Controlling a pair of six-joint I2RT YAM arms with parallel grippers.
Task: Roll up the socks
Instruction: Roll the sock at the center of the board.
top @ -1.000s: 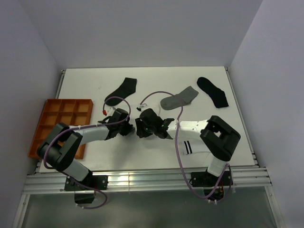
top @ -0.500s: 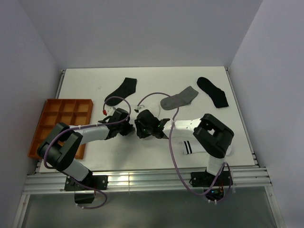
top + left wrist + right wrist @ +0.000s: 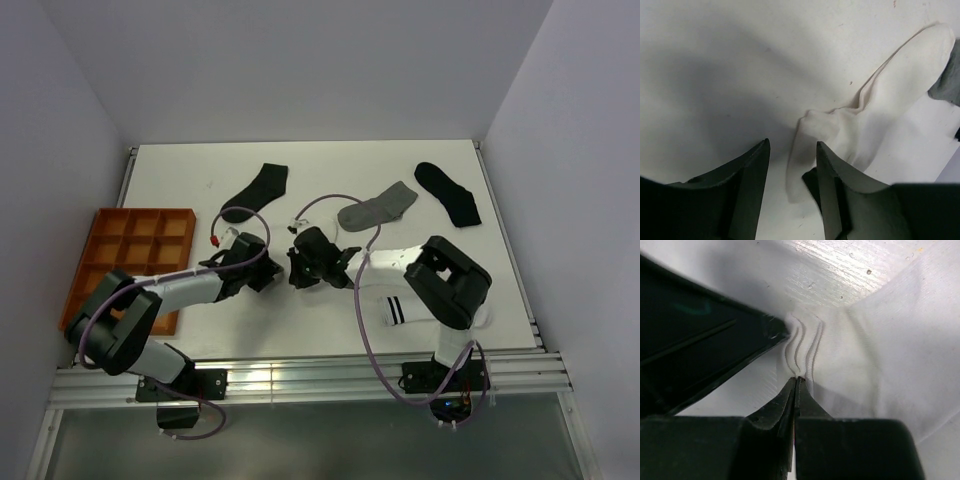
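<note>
A plain white sock (image 3: 880,110) lies flat on the table, its toe reaching a grey sock (image 3: 946,85). My left gripper (image 3: 792,150) is open, with the white sock's near end lying loose between its fingers. My right gripper (image 3: 797,379) is shut on the pleated edge of the white sock (image 3: 880,360), and the left gripper's dark finger (image 3: 700,340) is close beside it. From above, the left gripper (image 3: 270,278) and right gripper (image 3: 296,268) meet at mid-table. The grey sock (image 3: 378,208) lies behind them. A white sock with black stripes (image 3: 395,310) lies under the right arm.
Two black socks lie at the back, one at centre left (image 3: 258,186) and one at the right (image 3: 448,192). An orange compartment tray (image 3: 125,262) sits at the table's left edge. Purple cables loop over both arms.
My left gripper has opened, let go of the white sock and drawn back a little. My right gripper has shut on the sock's bunched edge.
</note>
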